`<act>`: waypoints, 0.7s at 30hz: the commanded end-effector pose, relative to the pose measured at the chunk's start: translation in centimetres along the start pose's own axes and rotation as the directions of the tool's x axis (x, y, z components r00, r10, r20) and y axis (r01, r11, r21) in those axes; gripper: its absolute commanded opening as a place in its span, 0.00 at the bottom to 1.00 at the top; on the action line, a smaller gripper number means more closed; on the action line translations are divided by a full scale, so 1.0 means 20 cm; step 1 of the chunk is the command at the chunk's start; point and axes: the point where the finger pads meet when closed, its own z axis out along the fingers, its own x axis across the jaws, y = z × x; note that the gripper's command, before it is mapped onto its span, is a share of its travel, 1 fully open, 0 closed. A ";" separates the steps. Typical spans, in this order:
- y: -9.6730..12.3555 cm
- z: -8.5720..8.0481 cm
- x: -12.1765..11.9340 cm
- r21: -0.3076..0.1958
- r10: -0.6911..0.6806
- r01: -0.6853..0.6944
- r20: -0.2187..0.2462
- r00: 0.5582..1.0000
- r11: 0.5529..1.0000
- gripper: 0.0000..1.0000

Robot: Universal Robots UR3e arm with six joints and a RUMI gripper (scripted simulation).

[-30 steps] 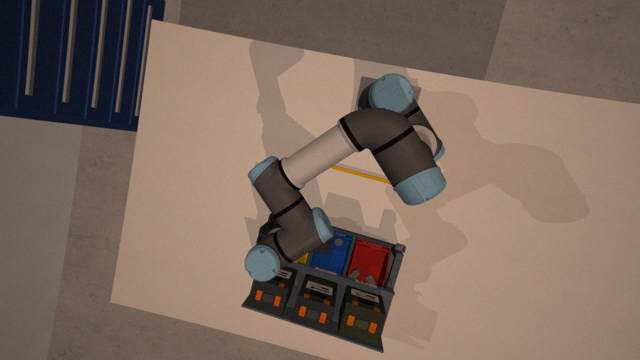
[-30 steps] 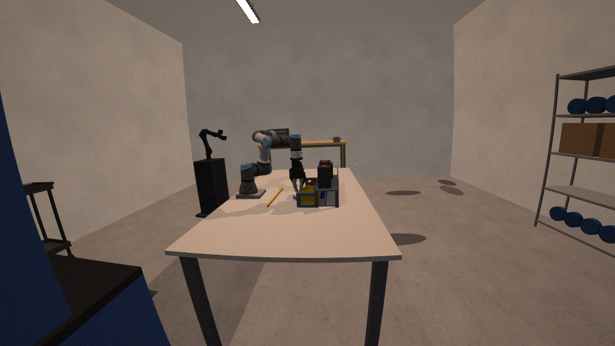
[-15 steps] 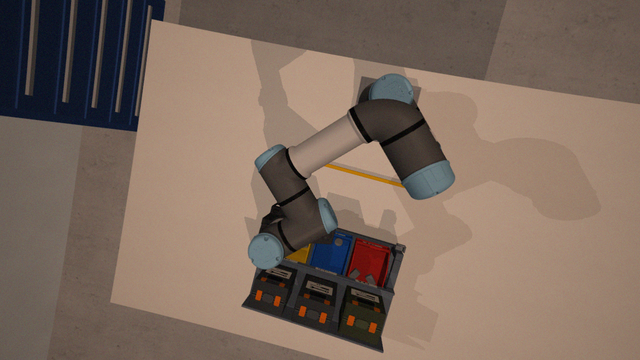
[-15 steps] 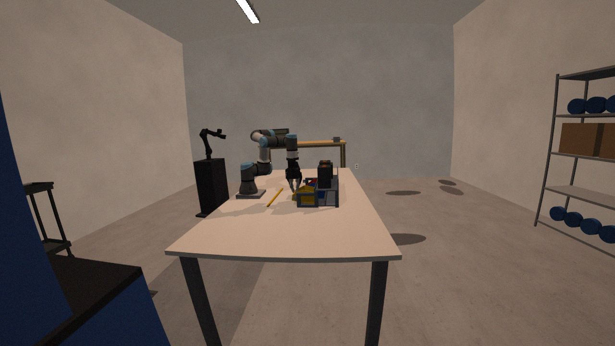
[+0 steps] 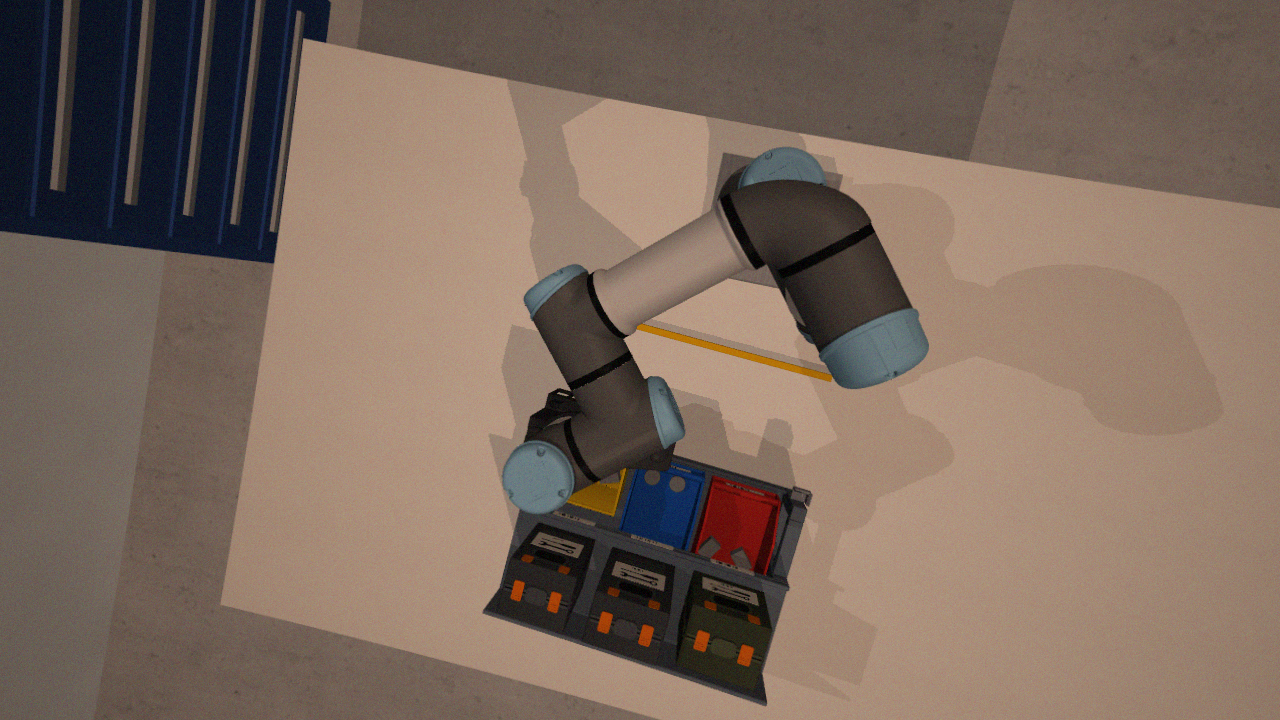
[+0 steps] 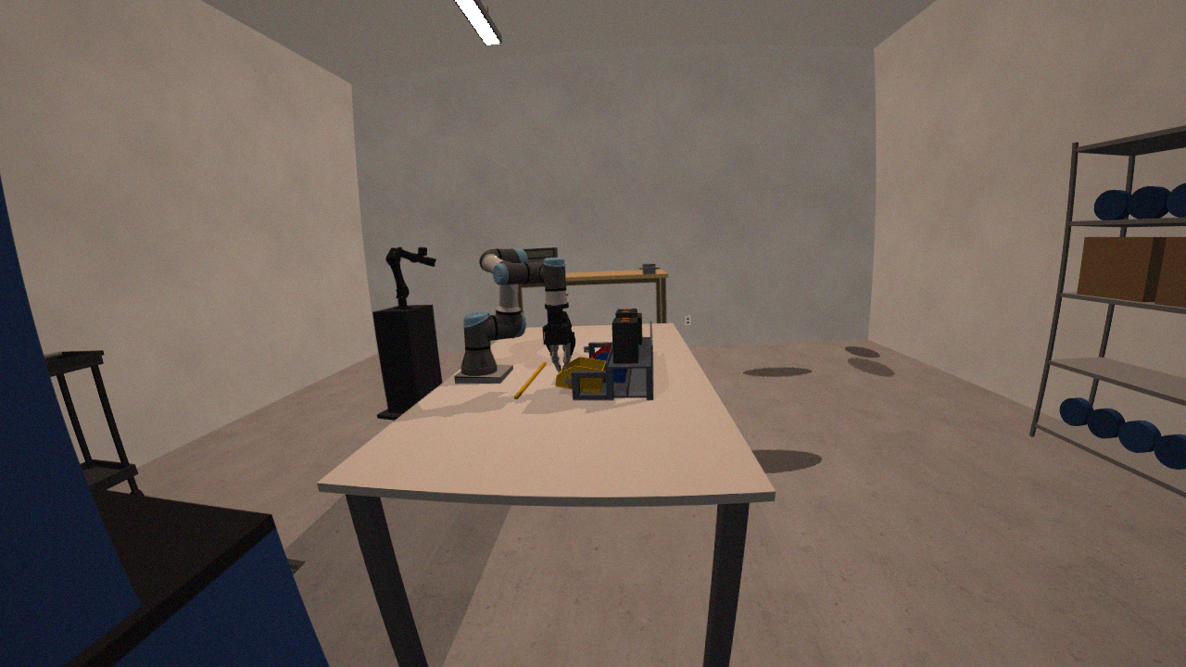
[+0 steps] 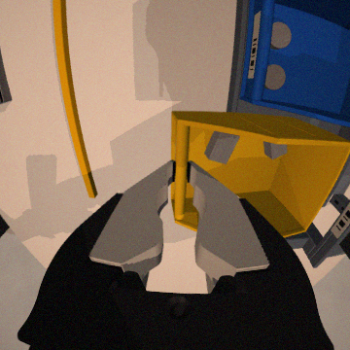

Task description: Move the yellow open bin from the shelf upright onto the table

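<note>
The end effector [image 6: 560,362] [image 7: 181,162] — nearly closed — pinches the yellow bin's [image 5: 601,494] [image 6: 583,379] [image 7: 311,167] rim; overhead, the arm [image 5: 617,394] [image 6: 537,271] partly hides the bin.

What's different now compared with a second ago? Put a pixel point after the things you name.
The pincer [image 6: 561,368] [image 7: 181,162], shut on the front wall of the yellow bin [image 5: 601,495] [image 6: 584,379] [image 7: 311,180], has drawn the bin partly out of the shelf [image 5: 787,537] [image 6: 611,383], towards the arm's base. The blue bin [image 5: 662,510] [image 7: 311,53] and red bin [image 5: 741,523] stayed put.
</note>
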 end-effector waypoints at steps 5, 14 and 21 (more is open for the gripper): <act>0.00 0.00 -0.13 -0.002 0.000 0.000 -0.002 1.000 1.000 0.00; 0.00 0.00 -0.13 -0.002 0.000 0.000 -0.002 1.000 1.000 0.00; 0.00 0.00 -0.35 -0.002 0.000 0.000 -0.002 1.000 1.000 0.00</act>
